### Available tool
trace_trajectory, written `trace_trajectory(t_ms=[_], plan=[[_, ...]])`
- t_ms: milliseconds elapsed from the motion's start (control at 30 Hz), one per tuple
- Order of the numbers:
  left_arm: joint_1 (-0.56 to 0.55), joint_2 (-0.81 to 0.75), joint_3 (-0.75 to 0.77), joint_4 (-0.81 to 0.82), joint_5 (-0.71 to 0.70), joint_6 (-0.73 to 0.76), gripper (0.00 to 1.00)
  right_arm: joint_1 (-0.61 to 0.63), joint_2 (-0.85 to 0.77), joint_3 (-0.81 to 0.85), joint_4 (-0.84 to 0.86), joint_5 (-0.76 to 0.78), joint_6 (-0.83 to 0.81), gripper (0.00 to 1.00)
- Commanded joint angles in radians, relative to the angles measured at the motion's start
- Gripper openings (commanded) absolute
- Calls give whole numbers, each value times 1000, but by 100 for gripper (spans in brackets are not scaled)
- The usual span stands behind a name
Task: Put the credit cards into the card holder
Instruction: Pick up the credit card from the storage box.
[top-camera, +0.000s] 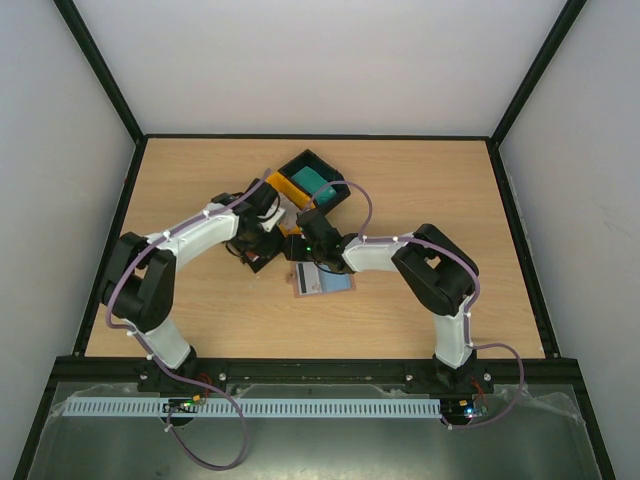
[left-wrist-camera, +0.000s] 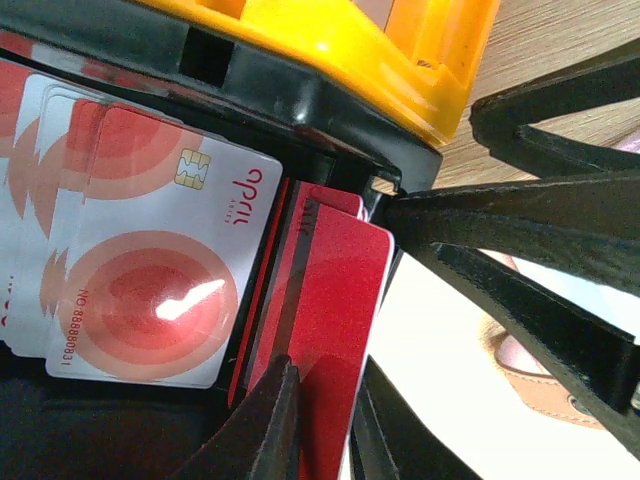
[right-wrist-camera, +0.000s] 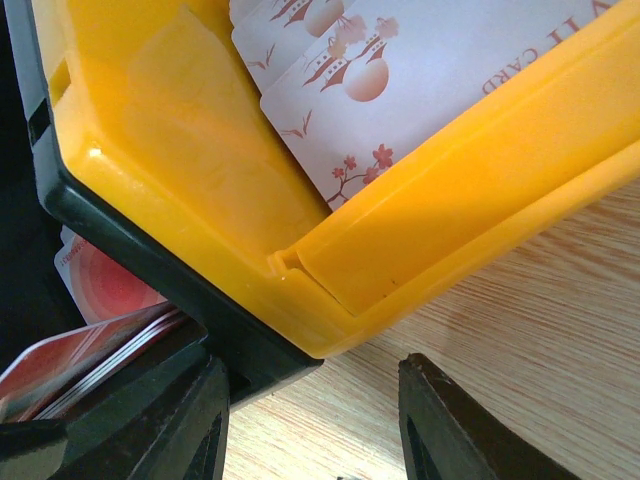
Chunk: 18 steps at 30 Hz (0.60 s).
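Yellow tray (left-wrist-camera: 330, 50) and black tray wall (left-wrist-camera: 300, 110) close beside red card (left-wrist-camera: 340, 290).

Wooden table (top-camera: 430, 200) fills middle of top view. Black frame rails (top-camera: 517, 230) along its edges, white walls (top-camera: 320, 60) beyond. Black tray (top-camera: 292, 166) at 12 o'clock from table centre, one corner toward far wall. Yellow tray (top-camera: 281, 184) just beside it, at its 9 o'clock. Left wrist view: yellow tray at 12 o'clock, second black tray (left-wrist-camera: 255, 90) rim directly under it. Right wrist view: yellow corner overlaps black rim at 8 o'clock, bare wood at 4 o'clock. White slotted strip (top-camera: 300, 408) at 6 o'clock, on grey metal sheet (top-camera: 330, 450).
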Motion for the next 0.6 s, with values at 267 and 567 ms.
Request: trace_trajectory(t_ms=[267,567], plan=[[-5,-46,15,-55,24,-7,12,-18,9,-14,-64,33,14,44],[-4,-74,17,-31,-51,-41,3,-20,-20,-11,-68,39,18,48]])
